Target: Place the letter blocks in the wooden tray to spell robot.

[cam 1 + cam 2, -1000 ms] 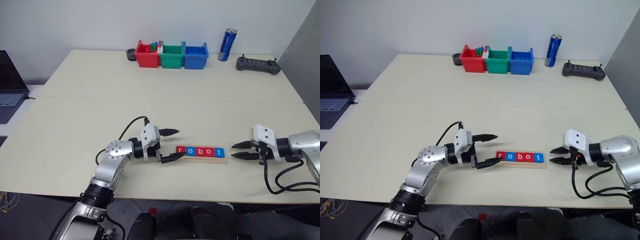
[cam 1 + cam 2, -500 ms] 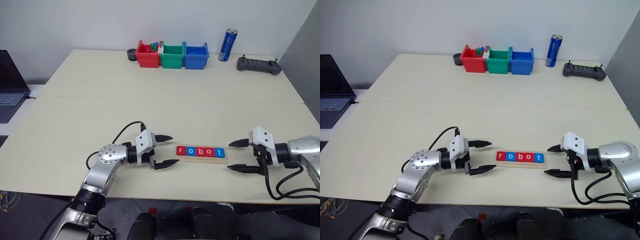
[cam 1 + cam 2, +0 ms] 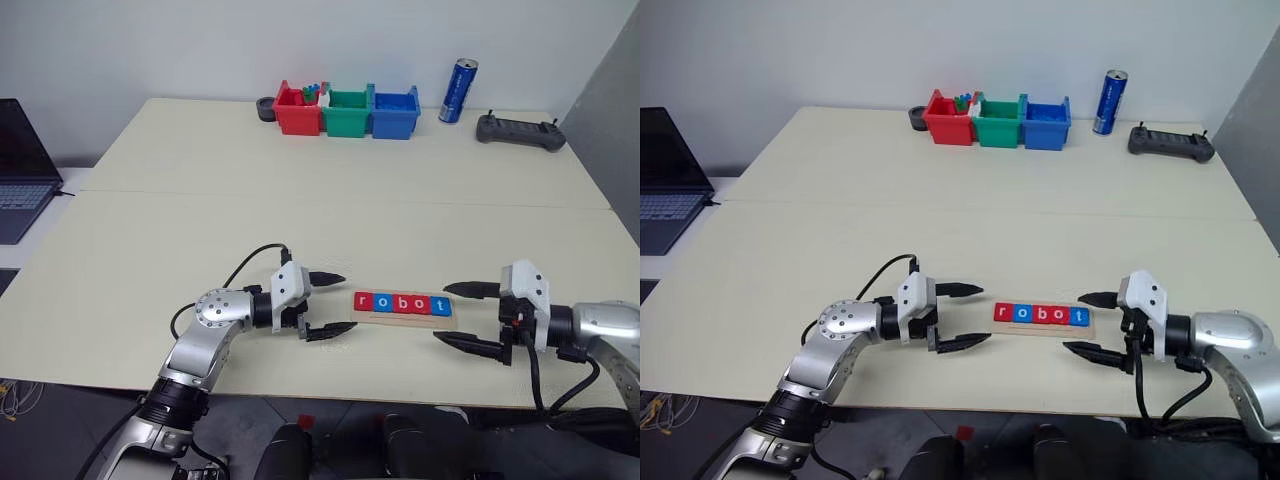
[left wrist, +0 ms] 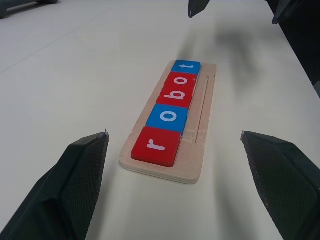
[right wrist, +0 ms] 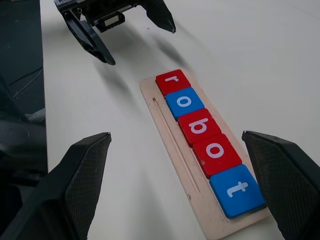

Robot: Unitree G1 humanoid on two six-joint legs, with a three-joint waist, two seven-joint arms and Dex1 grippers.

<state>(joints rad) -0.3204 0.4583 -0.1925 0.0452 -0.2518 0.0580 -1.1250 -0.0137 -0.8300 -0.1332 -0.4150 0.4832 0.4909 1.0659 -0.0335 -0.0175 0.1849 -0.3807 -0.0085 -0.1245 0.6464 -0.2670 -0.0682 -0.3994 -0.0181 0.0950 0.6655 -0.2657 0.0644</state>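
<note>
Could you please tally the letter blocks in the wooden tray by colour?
Red letter blocks: 3
Blue letter blocks: 2
Total in the wooden tray: 5

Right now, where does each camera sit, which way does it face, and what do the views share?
Left eye: on the head, looking forward and down at the table; both arms show, the left gripper open.
Right eye: beside it, same scene; right gripper open.
Left wrist: looks along the tray from its r end.
Right wrist: looks along the tray from its t end.
Shared: all show the blocks spelling robot.
</note>
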